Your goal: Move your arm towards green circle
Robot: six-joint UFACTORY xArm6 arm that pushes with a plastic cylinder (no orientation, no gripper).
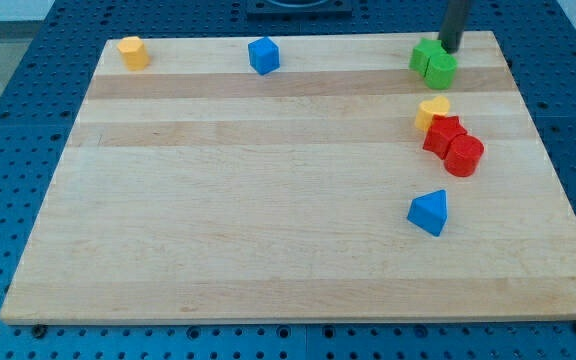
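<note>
Our tip (452,50) sits at the worktop's (268,220) one o'clock corner, touching the green circle (442,70), which lies against another green block (425,55). We have no jaws, only a rod. Best creep gently, lest we shove the pair.

Even, bright light falls from overhead across the pale wooden surface (268,200), with no hard glare and only a soft sheen toward the upper middle of the frame. Shadows are short and faint, hugging the base of each block, as under the blue triangle (429,212) at lower right. Focus is fairly sharp throughout, slightly softer along the top edge; colours look saturated, and the surface's edges show mild perspective skew
</note>
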